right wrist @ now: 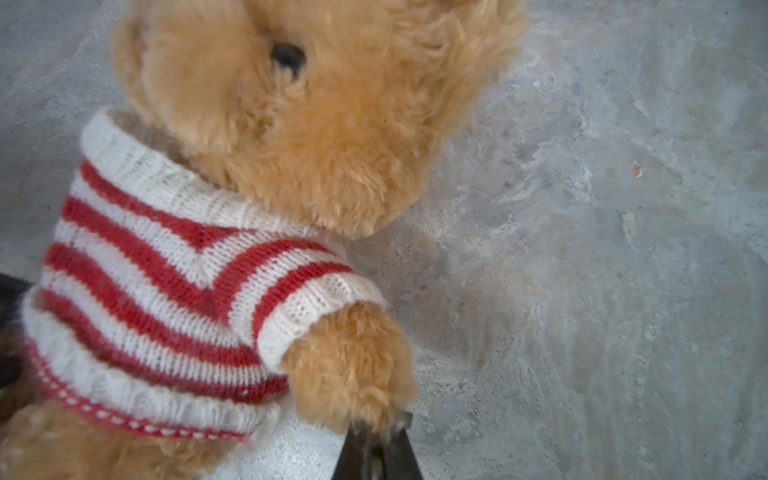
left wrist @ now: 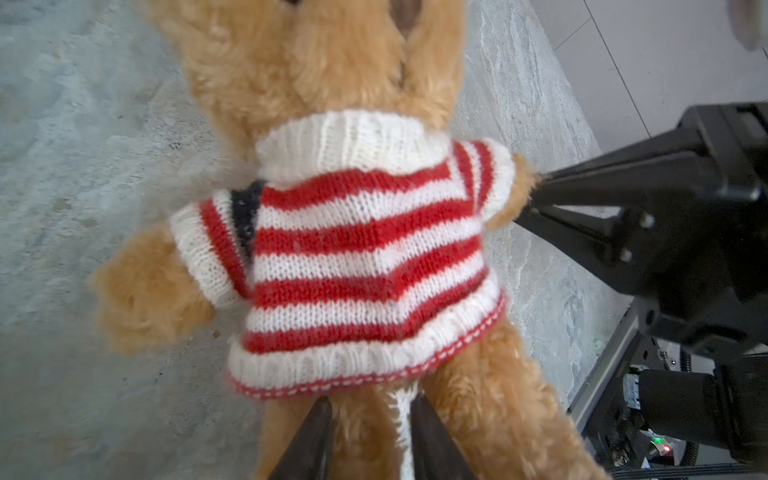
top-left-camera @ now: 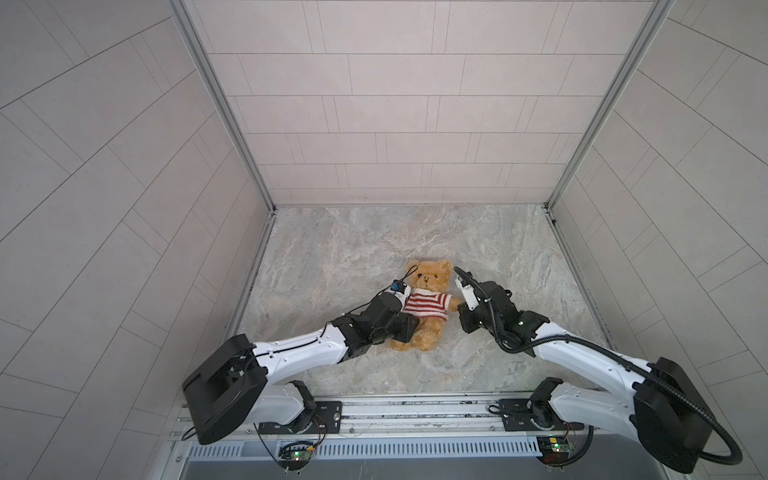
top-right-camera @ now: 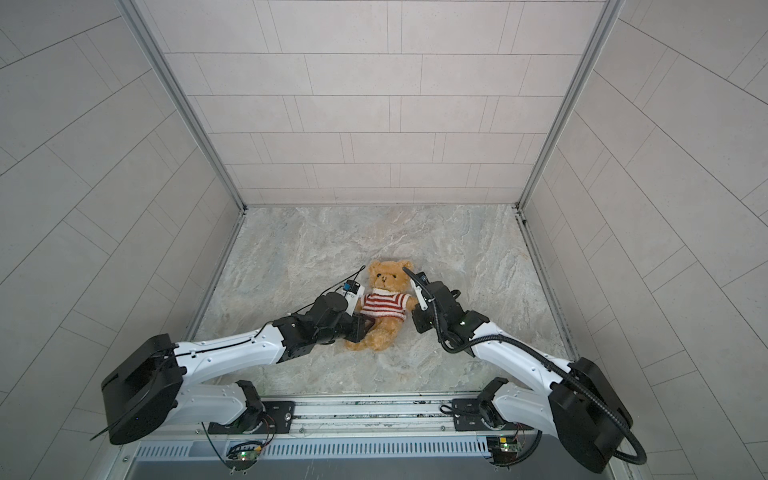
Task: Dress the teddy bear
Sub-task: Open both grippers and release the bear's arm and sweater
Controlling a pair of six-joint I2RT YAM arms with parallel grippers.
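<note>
My left claw (left wrist: 372,401) sits apart at the hem of the sweater (top-left-camera: 424,306). My right claw (right wrist: 380,428) is clamped on a paw of the teddy bear (top-left-camera: 428,277), face-up on the bench (top-left-camera: 353,249), sweater on.

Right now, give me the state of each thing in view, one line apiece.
Fluffy golden-brown plush teddy bear: lying face up on the marble tabletop.
Red-and-white striped knitted sweater: on the bear, both arms through sleeves.
Left gripper: open, below the sweater hem.
Right gripper: shut on the bear's paw.
</note>
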